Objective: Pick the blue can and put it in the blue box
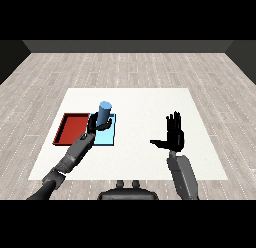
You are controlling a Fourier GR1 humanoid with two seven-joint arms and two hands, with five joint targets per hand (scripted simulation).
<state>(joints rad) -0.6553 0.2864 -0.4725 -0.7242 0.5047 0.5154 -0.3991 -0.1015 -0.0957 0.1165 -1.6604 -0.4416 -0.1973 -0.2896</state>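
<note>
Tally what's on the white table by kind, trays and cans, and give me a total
Trays: 2, a flat red tray and a flat light blue tray
Cans: 1, an upright blue cylindrical can, held in the left hand
Total: 3

Two grey forearms, matte, tube-shaped, each built from short segments with a visible break partway along. Left forearm point(75, 153) looks slimmer, tapering toward the wrist; right forearm point(183, 174) is thicker and blockier. Each ends in a black hand: left hand point(96, 124), right hand point(175, 135), slim fingers plus thumb. No cables or screws visible.
</note>
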